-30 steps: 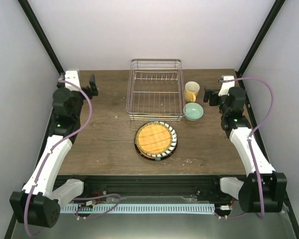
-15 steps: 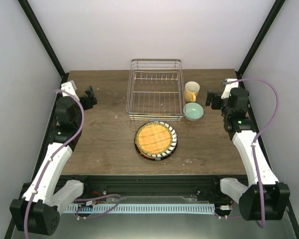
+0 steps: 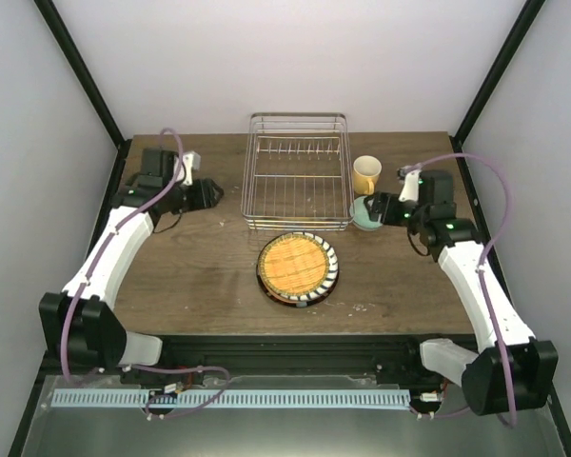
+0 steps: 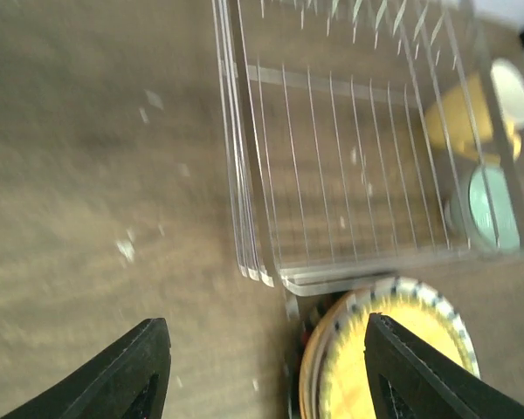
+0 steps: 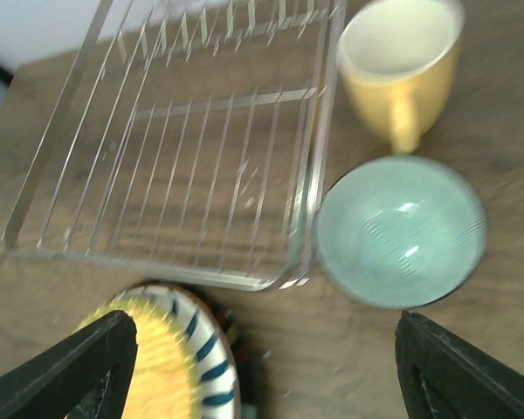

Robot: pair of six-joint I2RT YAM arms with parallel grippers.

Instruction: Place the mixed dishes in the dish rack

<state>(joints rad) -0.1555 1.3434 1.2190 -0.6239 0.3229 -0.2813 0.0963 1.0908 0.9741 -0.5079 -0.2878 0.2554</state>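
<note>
Right gripper (image 5: 262, 349) spread wide, empty, near mint bowl (image 5: 400, 231) (rigid, glazed, likely slippery: pinch rim); left gripper (image 4: 264, 353) likewise agape near dish rack (image 4: 240, 192); stacked plates (image 3: 298, 268) probably heavier.

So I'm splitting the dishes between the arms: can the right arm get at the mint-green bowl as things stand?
Probably yes. The right gripper hovers right by the mint-green bowl with its jaws open, and nothing lies in or over the bowl. The dish rack and yellow mug crowd two sides.
</note>
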